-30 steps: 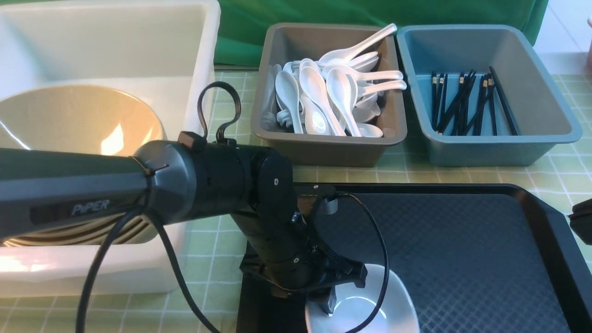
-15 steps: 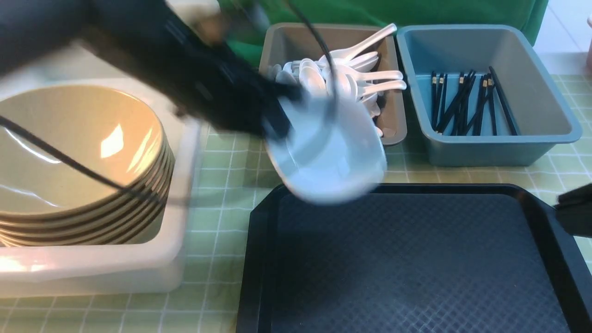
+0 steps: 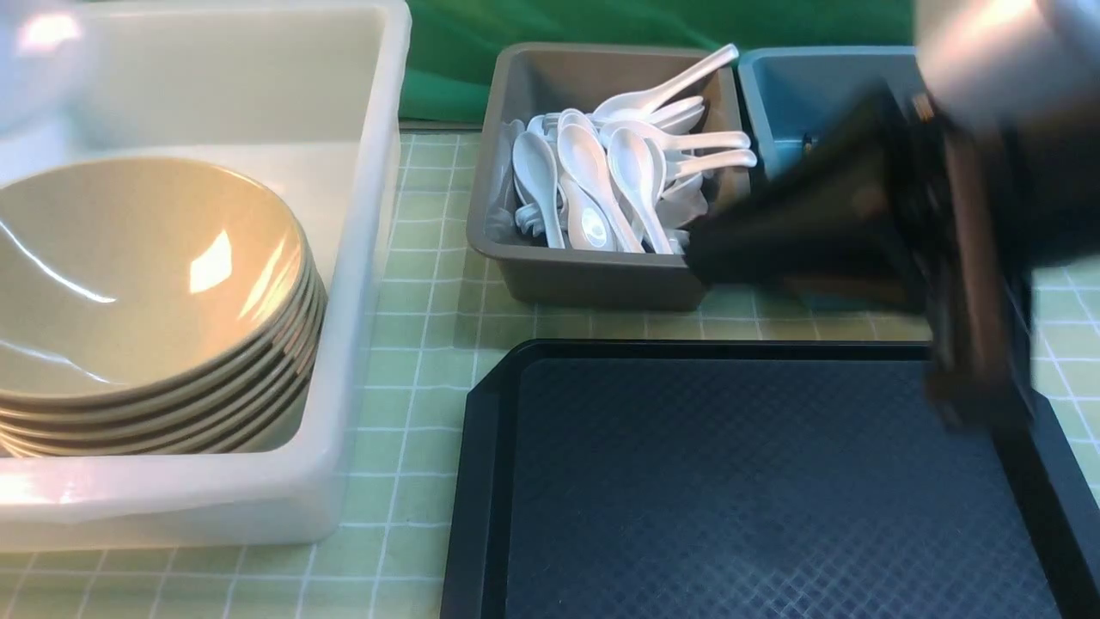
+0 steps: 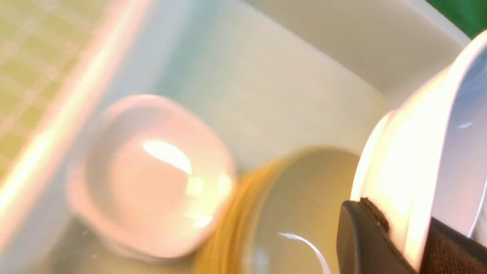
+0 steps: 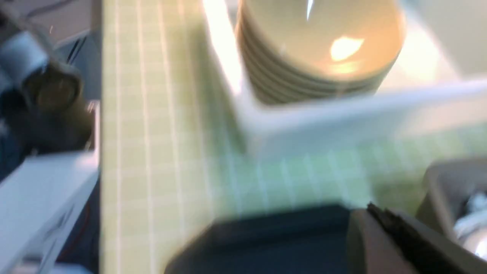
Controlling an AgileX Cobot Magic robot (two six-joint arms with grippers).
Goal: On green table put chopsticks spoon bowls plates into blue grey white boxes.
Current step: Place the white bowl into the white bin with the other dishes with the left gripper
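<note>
Tan bowls are stacked in the white box, spoons heaped in the grey box; the blue box is mostly hidden by a blurred arm. A white bowl is pinched by the left fingers over the white box; the right fingers are pressed together.

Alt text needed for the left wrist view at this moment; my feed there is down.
The left gripper is shut on the rim of a glossy white bowl, held over the large white plastic box. Inside the box sit a stack of tan bowls and beside it a small white bowl; the picture is blurred.
</note>
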